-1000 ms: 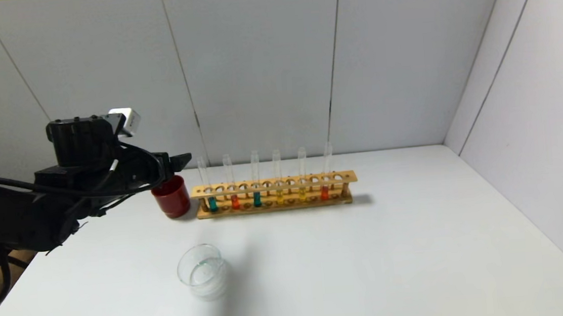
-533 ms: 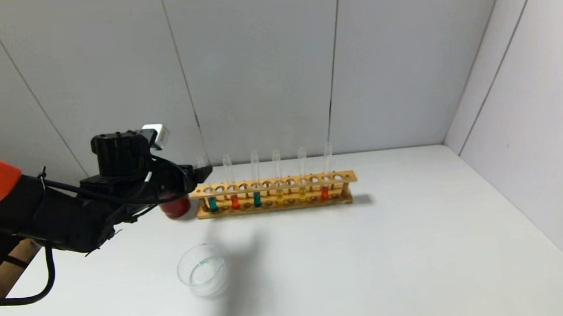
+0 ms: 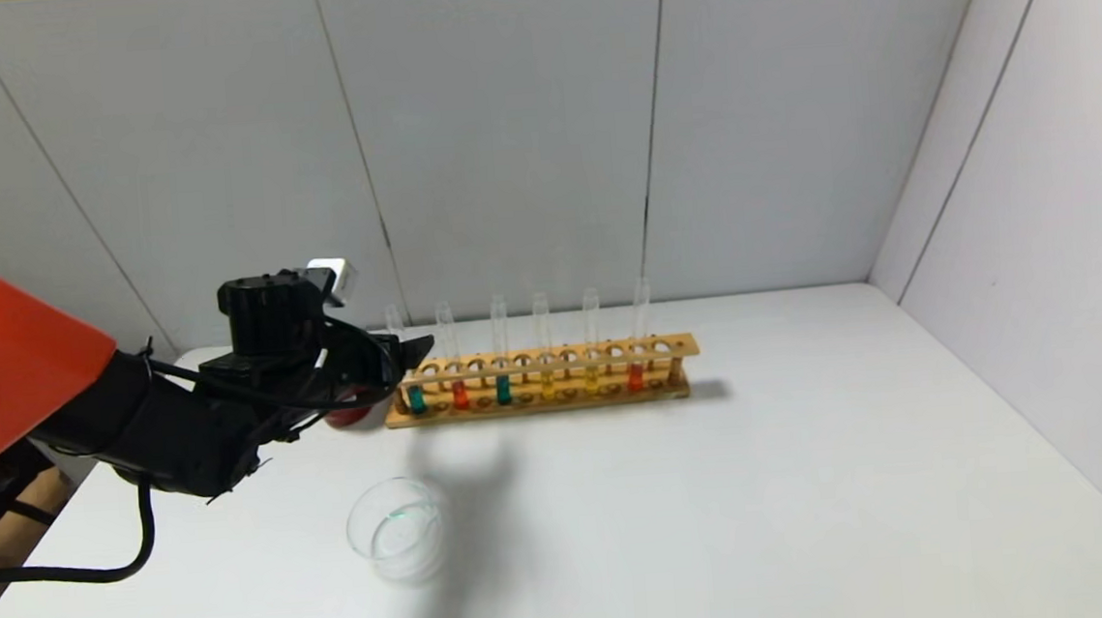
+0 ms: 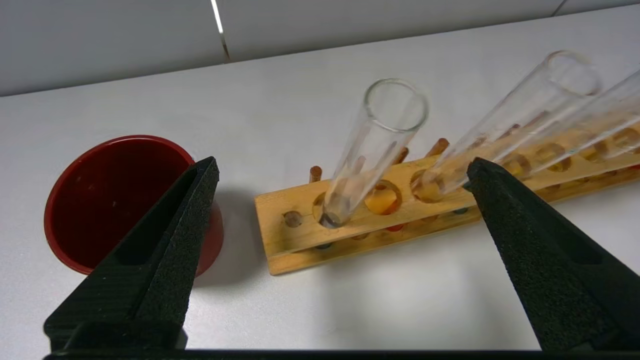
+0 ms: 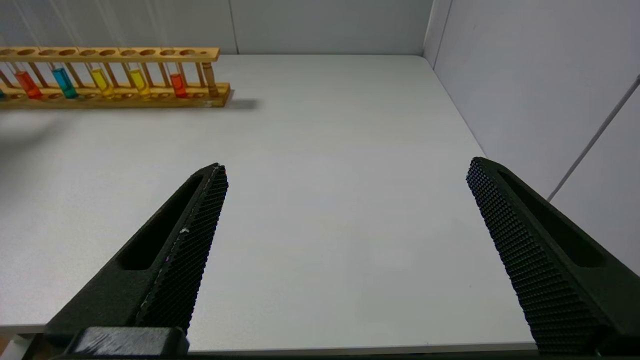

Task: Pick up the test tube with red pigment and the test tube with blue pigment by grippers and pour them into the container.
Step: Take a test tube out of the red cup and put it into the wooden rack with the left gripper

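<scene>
Fingers [image 4: 185,215] of the left gripper [image 4: 340,172] stand spread and empty at the wooden rack's [image 3: 541,377] red-cup end, where the test tube with red pigment [image 3: 457,369] stands second: light, slick, fragile glass, best pinched mid-length above the rack.

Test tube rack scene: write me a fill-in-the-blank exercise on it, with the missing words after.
1. The wooden rack holds ___ test tubes.
2. The left gripper, jaws ___, hovers by the rack's left end.
3. The cup left of the rack is dark ___.
4. The clear container stands ___ the rack, nearer the robot.

Missing words: six; open; red; in front of
</scene>
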`<state>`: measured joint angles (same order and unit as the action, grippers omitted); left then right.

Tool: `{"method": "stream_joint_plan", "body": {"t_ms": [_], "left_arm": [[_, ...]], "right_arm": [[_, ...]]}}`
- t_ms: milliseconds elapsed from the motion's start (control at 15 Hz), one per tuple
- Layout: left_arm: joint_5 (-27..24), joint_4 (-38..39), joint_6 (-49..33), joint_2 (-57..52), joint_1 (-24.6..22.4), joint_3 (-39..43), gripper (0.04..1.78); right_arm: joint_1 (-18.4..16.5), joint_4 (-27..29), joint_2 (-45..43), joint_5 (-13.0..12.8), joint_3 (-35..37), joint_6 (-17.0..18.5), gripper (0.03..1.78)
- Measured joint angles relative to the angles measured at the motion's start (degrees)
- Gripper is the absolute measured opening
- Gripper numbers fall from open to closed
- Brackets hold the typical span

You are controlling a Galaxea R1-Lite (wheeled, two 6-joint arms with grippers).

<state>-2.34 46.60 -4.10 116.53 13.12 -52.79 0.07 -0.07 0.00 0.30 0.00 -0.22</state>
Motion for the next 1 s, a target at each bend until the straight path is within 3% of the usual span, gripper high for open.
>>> {"method": "stream_joint_plan", "body": {"t_ms": [600, 800, 1000], "left_arm": [[-0.02, 0.11, 0.16, 3.45, 0.27, -1.89, 1.69], [-0.02, 0.09, 0.18, 4.14, 0.44, -2.28, 1.39], [0.00, 0.06, 0.18, 4.75, 0.57, -2.69, 0.88]], "right_arm": [[-0.02, 0.00, 0.00, 0.02, 0.00, 0.00, 1.75], [0.00, 0.00, 0.00, 0.00, 0.00, -0.02, 1.75], [0.00, 0.00, 0.00, -0.01, 0.00, -0.02, 1.75]]}}
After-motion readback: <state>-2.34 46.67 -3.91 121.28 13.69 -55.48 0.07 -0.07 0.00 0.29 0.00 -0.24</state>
